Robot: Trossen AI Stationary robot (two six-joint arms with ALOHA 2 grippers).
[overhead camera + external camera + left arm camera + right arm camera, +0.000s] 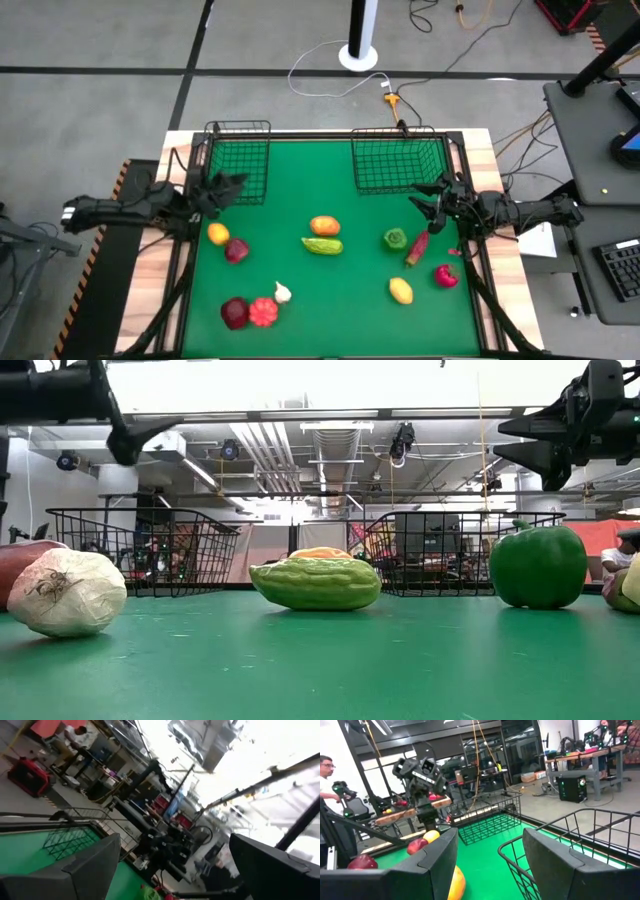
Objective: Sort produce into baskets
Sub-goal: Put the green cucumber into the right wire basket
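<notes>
Left claw [232, 183], fingers wide apart and empty, hangs above the table [330, 305] by the left basket [238, 152]; right claw [428, 200], fingers partly apart and empty, hangs just in front of the right basket [398, 158]. All produce lies on the green mat outside both baskets, the green pepper [395, 238] and red chili [417, 247] nearest the right claw. These toys look light, hard and smooth, so likely slippery; a grip across the widest middle seems safest.

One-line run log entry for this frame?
phase: not started | left gripper: open, empty, by left basket | right gripper: open, empty, by right basket | baskets: empty | produce: all on mat
</notes>
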